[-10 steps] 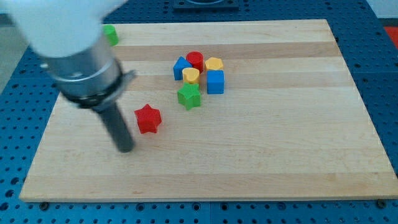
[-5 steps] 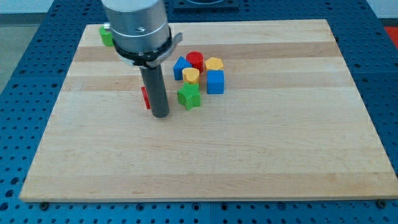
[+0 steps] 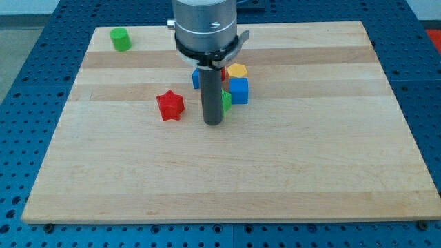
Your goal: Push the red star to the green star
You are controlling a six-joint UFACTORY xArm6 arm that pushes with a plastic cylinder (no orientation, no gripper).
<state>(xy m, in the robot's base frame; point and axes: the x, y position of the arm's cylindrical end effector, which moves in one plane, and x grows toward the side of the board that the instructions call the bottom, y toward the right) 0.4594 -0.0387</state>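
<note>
Setting: pale wooden worktop (image 3: 310, 172) with visible grain bands, lying on a blue perforated base (image 3: 21, 138).
Claw: none fitted, so no released or clenched state could be told; the arm ended in a smooth dark rod.
My tip: (image 3: 213, 123) stood at the frame's centre, just right of the red star and in front of the green star, hiding most of it.
Red star: (image 3: 170, 105) sat left of centre, matte plastic with ridged points, near the green star but apart from it.
Green star: (image 3: 227, 101) showed only as a green sliver at the rod's right edge.
Cluster: blue cube (image 3: 238, 90), yellow block (image 3: 237, 70), a blue block (image 3: 196, 78) and a scrap of red behind the rod, packed close together above the green star.
Stray: green cylinder (image 3: 121, 39) in the upper left of the frame.
Progress: unfinished, I judged; a gap remained, and the tip stood on the wrong side for pushing rightward.
</note>
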